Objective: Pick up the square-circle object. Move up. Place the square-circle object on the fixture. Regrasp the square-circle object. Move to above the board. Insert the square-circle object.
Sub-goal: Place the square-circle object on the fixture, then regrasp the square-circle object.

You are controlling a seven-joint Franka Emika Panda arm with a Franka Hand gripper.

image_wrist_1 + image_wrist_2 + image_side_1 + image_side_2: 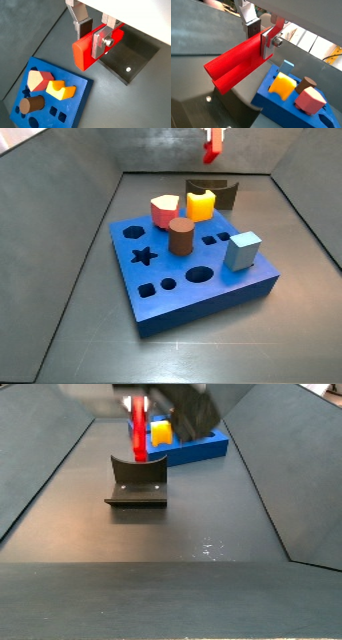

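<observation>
The square-circle object [238,65], a long bright red peg, is held off the floor, clamped at one end between the silver fingers [99,42] of the gripper [94,36]. In a side view it [138,430] hangs upright just above the notched top of the fixture [138,483]. The board [194,273] is seen close beside the fixture, with several other pegs standing in its holes.

Side cams face each other across the board [187,268] and fixture [136,482]; wrist cams hug the gripper [94,31], looking down.
</observation>
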